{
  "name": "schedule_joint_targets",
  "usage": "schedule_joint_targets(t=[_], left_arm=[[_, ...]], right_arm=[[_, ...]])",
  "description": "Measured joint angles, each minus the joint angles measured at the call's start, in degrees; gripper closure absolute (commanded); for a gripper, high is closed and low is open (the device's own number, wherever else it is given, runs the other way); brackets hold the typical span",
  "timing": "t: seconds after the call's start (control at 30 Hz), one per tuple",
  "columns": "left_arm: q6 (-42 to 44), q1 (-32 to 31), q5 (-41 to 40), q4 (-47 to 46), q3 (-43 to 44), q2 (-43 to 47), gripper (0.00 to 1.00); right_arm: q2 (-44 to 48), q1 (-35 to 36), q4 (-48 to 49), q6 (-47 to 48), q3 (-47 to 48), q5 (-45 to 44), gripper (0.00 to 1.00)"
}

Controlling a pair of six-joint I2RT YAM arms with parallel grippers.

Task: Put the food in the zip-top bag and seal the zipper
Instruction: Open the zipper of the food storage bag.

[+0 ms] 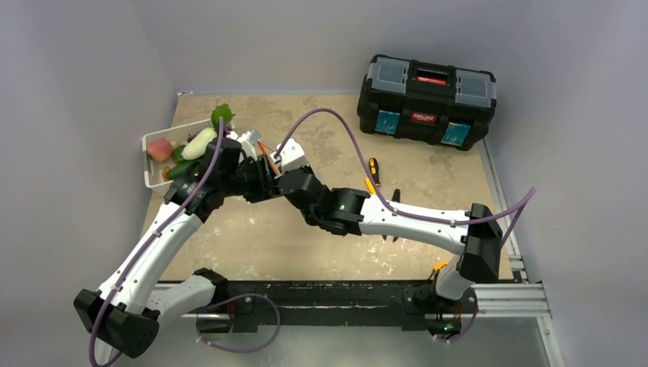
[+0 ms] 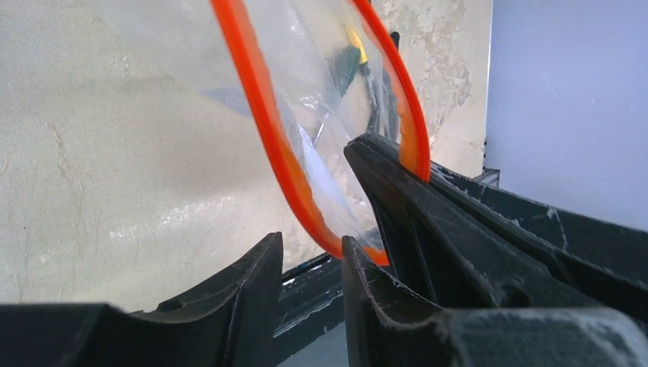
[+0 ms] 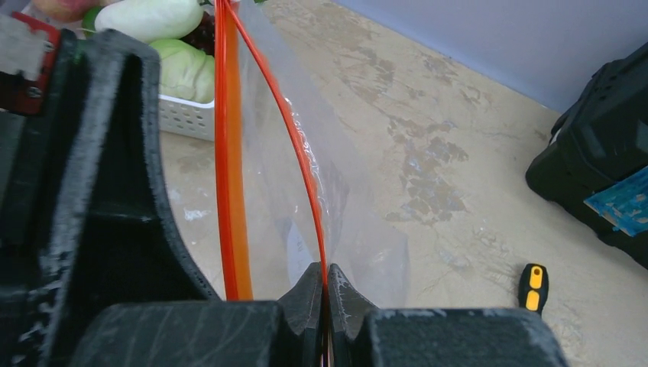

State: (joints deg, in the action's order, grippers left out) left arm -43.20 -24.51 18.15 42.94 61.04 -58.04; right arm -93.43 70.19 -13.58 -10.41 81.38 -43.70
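The clear zip-top bag [image 3: 344, 199] hangs between my two grippers above the table, its mouth open. Its orange-red zipper [image 3: 229, 153] forms a loop, also seen in the left wrist view [image 2: 264, 107]. My right gripper [image 3: 325, 284] is shut on one side of the strip. My left gripper [image 2: 309, 252] is open; the strip's bend lies just past its right fingertip, outside the gap. In the top view both grippers [image 1: 260, 164] meet right of the basket. The food stays in the basket: peach [image 1: 159, 147], cucumber [image 1: 182, 170], cabbage [image 3: 183, 69].
The white slotted basket [image 1: 153, 174] stands at the table's left edge. A black toolbox [image 1: 426, 99] sits at the back right. A yellow-and-black screwdriver [image 1: 373, 172] lies mid-table and shows in the right wrist view [image 3: 532, 284]. Walls close both sides.
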Motion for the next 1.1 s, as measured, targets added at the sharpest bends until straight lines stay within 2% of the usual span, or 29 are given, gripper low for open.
schedule_joint_targets(t=[0.1,0.2,0.23,0.3,0.33,0.63,0.87,1.1], left_arm=[[0.44,0.0,0.0,0.0,0.0,-1.11,0.7],[0.81,0.0,0.0,-0.02,0.0,-1.7,0.79],[0.83,-0.02,0.0,-0.04,0.0,-1.84,0.83],[1.01,-0.07,0.0,-0.04,0.0,-1.97,0.99],[1.11,-0.07,0.04,-0.02,0.0,-2.08,1.0],[2.34,-0.68,0.61,-0.11,0.0,-1.77,1.0],[1.84,-0.7,1.73,-1.73,-1.6,-0.13,1.0],[0.28,-0.7,3.65,-3.69,-3.74,-0.42,1.0]], right_arm=[[0.02,0.07,0.46,0.39,0.0,0.24,1.0],[0.02,0.17,1.05,0.63,0.0,0.92,1.0],[0.02,0.2,1.2,0.68,0.0,1.09,1.0],[0.02,0.2,1.25,0.9,0.0,1.2,1.0],[0.02,0.2,1.27,1.01,0.0,1.16,1.0],[-1.55,-1.01,3.1,8.7,0.28,-5.53,1.0],[-1.49,-7.67,6.14,14.32,-0.07,-7.96,1.0],[0.28,-8.37,6.75,14.73,-1.57,-7.89,1.0]])
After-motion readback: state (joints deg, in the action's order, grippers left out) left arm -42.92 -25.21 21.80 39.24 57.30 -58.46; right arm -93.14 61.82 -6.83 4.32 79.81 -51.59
